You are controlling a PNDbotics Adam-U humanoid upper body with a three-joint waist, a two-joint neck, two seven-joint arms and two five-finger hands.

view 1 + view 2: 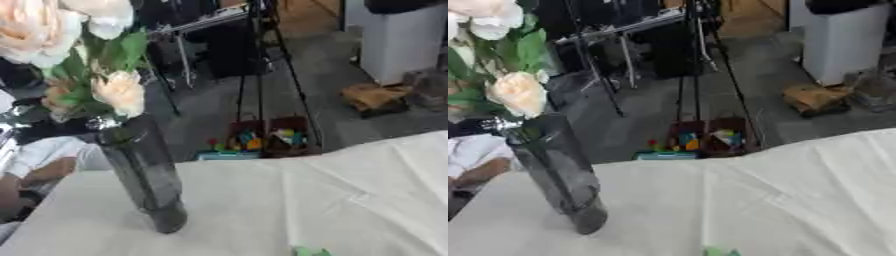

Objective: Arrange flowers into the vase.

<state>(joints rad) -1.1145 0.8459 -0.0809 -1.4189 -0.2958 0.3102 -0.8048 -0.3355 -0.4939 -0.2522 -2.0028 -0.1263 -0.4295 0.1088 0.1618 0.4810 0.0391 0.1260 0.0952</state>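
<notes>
A tall dark glass vase (144, 172) stands tilted in the picture on the white-clothed table (289, 205), near its left side. Cream and peach flowers (118, 92) with green leaves (131, 47) rise out of its mouth, and a large pale bloom (31, 30) fills the upper left corner. A black and silver part of my left hand (16, 119) shows at the left edge, right beside the vase's rim; the flowers and the frame edge hide most of it. My right hand shows in neither view. A small green scrap (311, 251) lies at the table's near edge.
The cloth is creased toward the right. Beyond the far table edge, on the floor, stand boxes of colourful small things (262, 140), tripod legs (262, 75) and a white cabinet (402, 40). A person's arm (44, 170) rests off the table's left corner.
</notes>
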